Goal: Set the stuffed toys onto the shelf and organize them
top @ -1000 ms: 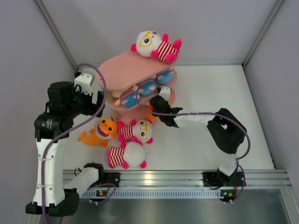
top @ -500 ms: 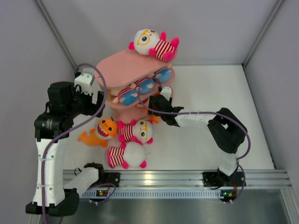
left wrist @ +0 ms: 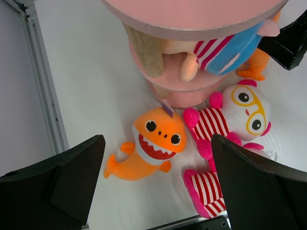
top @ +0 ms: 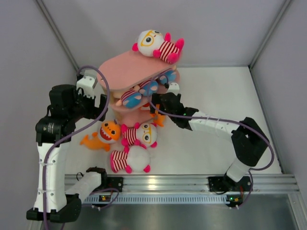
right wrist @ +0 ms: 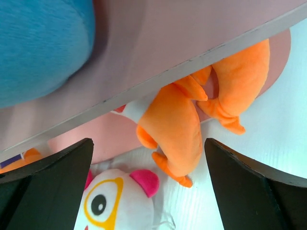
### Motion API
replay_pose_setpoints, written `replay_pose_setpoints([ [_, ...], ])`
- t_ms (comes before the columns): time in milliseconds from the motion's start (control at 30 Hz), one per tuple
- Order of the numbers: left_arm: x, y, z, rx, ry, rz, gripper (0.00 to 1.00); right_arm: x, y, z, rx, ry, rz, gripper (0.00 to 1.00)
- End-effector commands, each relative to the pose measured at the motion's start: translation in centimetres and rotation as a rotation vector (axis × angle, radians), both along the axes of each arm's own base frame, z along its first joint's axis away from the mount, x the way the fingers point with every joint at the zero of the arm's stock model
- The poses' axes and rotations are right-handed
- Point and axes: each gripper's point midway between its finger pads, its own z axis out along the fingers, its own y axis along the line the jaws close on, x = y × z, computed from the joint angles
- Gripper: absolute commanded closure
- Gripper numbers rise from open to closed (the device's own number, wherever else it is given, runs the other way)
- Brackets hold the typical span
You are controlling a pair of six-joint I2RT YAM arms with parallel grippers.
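Note:
The pink shelf [top: 125,71] stands at the back centre. One white-headed stuffed toy [top: 157,45] lies on its top board, and boys in blue shorts [top: 146,88] lie along the middle tier. An orange fish [right wrist: 178,125] hangs off the lowest tier, between the spread fingers of my open right gripper [right wrist: 148,143], which touch nothing. On the table lie another orange fish [left wrist: 152,140] and two white-headed toys [left wrist: 243,109] [top: 130,160]. My left gripper [left wrist: 158,139] hovers open above that fish, holding nothing.
White walls with metal corner posts [top: 56,32] close in the table at left, back and right. An aluminium rail [top: 182,181] with both arm bases runs along the near edge. A purple cable [top: 103,91] loops from the left wrist near the shelf.
My right gripper has opened at the shelf's right front and its elbow has swung out to the right. The boys on the middle tier shifted slightly left. The left arm has not moved.

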Motion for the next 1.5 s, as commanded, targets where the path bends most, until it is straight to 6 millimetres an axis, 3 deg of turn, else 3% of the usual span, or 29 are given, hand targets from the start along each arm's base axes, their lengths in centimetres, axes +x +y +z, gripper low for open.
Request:
replay_pose_setpoints([
  [0,-0.4,0.4,-0.1,0.015,-0.003,0.007,0.02,-1.2,-0.2,2.7,0.029,-0.025,0.034,0.01],
  [167,-1.1,1.7,-1.7,0.053,0.035,0.05,0.02,-2.7,-1.6,3.7,-0.022,-0.006,0.059,0.0],
  [400,-4.7,3.2,-8.1,0.142,0.281,0.036,0.02,-5.3,-2.8,5.2,-0.061,-0.016,0.147,0.01],
  [600,-8.0,6.9,-12.5,0.301,0.471,0.124,0.02,-6.9,-3.3,7.3,-0.048,-0.061,0.225,0.01],
  [800,-9.6,7.3,-16.5,0.333,0.646,0.075,0.02,-8.2,-4.1,8.0,-0.077,-0.093,0.294,0.01],
  [967,-8.5,8.6,-18.7,0.312,0.74,0.023,0.03,-9.2,-4.8,8.5,-0.05,-0.147,0.325,0.01],
  [1133,-6.0,9.4,-20.3,0.149,0.811,0.017,0.07,-9.4,-4.8,8.4,-0.061,-0.156,0.345,0.01],
  [1267,-2.5,7.3,-18.2,0.038,0.696,-0.091,0.08,-9.4,-4.3,8.0,-0.064,-0.142,0.363,0.01],
  [1300,-1.4,5.9,-17.2,-0.023,0.633,-0.151,0.07,-9.4,-4.3,7.8,-0.065,-0.14,0.363,0.01],
  [1400,0.0,4.5,-17.5,-0.09,0.611,-0.239,0.02,-9.1,-4.5,7.4,-0.071,-0.135,0.337,0.0],
  [1467,0.9,3.9,-19.2,-0.104,0.652,-0.257,0.02,-8.7,-4.6,7.4,-0.069,-0.139,0.321,0.01],
])
